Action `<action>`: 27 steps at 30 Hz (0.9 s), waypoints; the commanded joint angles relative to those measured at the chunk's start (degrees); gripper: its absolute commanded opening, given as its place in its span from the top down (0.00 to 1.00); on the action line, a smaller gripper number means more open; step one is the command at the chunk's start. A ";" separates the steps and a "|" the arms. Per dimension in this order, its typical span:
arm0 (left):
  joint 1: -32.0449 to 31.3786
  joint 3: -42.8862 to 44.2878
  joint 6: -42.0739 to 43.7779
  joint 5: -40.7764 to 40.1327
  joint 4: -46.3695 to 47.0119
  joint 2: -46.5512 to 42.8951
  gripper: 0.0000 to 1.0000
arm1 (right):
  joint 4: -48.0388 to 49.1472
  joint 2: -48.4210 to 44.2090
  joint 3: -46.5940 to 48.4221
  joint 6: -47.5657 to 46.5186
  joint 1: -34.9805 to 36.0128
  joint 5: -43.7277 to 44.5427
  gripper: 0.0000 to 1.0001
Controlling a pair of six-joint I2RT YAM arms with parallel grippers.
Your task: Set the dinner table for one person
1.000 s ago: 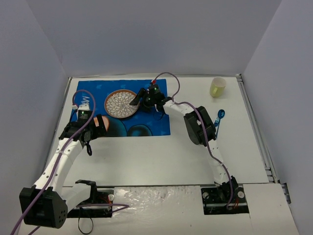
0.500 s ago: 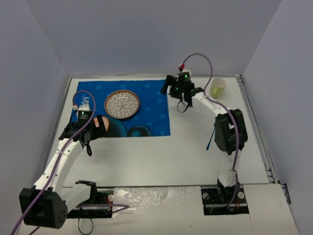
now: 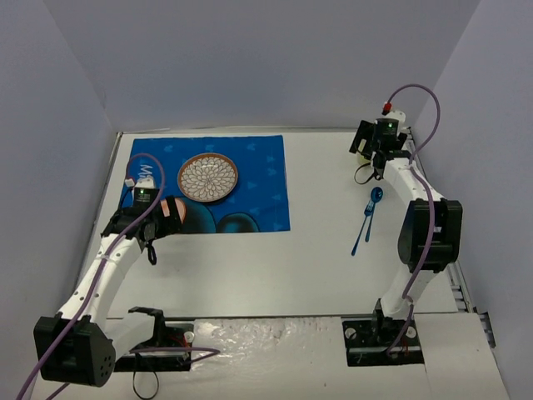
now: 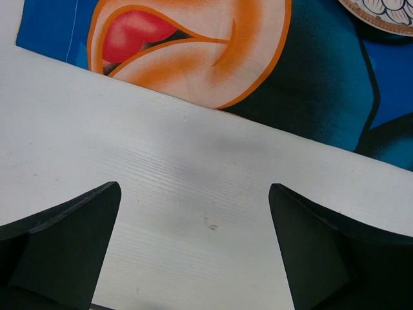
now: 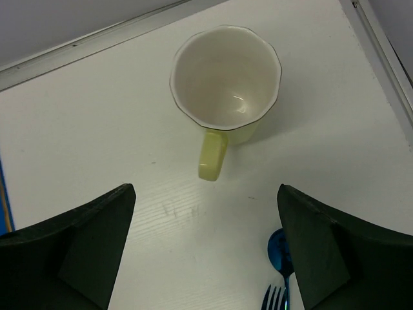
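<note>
Right wrist — right tool (image 5: 205,194) wide, dinner table (image 5: 97,129) beneath, mug (image 5: 226,74) ahead

The left arm (image 3: 104,267) runs forward from its base at the near left, folded sharply at the elbow, with the wrist bent downward. The left gripper (image 4: 193,194) points down, its jaws spread wide with nothing between them. The right arm (image 3: 429,233) rises from its base at the near right, folds at a raised elbow and stretches its forearm toward the far right. The right gripper (image 5: 205,194) points forward and tilts down, jaws likewise spread wide, holding nothing.
</note>
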 commanded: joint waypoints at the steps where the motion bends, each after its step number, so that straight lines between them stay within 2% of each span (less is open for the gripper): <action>1: 0.37 3.44 0.63 -0.05 1.81 0.06 0.03 | 4.61 3.24 2.64 -1.75 -1.30 0.51 0.14; 8: 0.92 3.05 0.69 0.18 2.48 0.09 0.03 | 7.20 8.14 5.19 -2.37 -2.24 0.01 0.24; 17: 0.92 2.49 0.76 -0.69 2.57 -0.23 0.03 | 8.77 11.73 8.28 -3.46 -2.52 0.17 0.46; 27: 0.92 2.20 0.69 -1.68 2.42 -0.89 0.03 | 9.09 14.14 10.04 -3.09 -3.44 0.18 0.60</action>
